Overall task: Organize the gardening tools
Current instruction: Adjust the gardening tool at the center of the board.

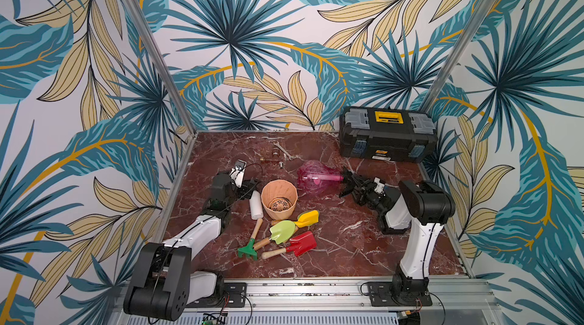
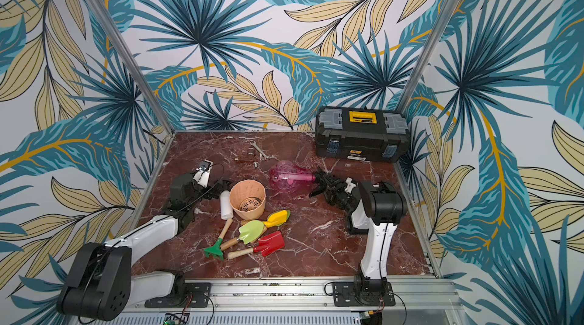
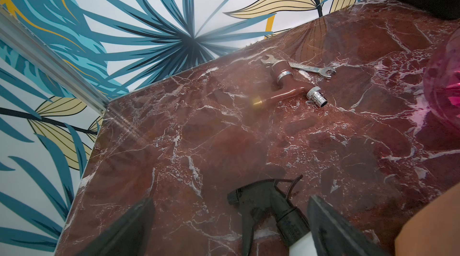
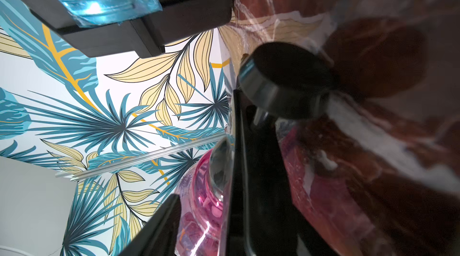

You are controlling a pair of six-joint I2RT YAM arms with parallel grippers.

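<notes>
- Overhead, in both top views, the left gripper is seen spread wide at the head end of the white bottle. This bottle lies on the table just beside the pot.
- The right gripper is seen with its jaws apart at the black head of the pink bottle, which lies on its side. The nearer finger stands clear of the bottle; contact by the farther one cannot be told.
- The yellow scoop, lime trowel, red shovel and green rake are clustered on the table just in front of the pot. They are touched by neither gripper.
- A wrench and small fittings are seen near the back edge. A shut toolbox is set in the back corner on the right arm's side.
- From the left wrist, both fingers are shown far apart, with the white bottle's black sprayer between them. Nothing is clamped.
- From the right wrist, one finger is shown just beside the pink bottle, with the black head beyond it. The other finger is lost in blur, so a grip cannot be confirmed.
</notes>
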